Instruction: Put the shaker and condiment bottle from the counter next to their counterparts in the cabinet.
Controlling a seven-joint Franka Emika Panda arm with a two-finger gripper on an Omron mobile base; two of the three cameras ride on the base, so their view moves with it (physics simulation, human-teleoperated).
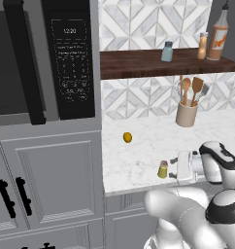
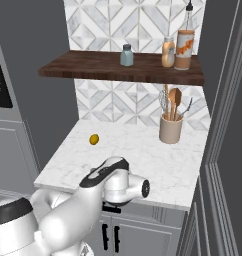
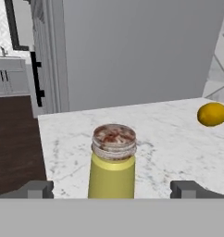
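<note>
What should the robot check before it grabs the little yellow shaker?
1. Gripper open, fingers either side of the shaker: ok.
2. Shaker upright on the counter: ok.
3. Fingers touching the shaker yet: no.
4. Lemon away from the grab: ok.
5. Condiment bottle already on the cabinet beside the tall bottle: ok.
6. Room next to the blue-grey shaker: ok.

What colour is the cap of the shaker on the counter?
Mottled brownish-grey, on the shaker's yellow-green body; the hand view shows it best.
</note>
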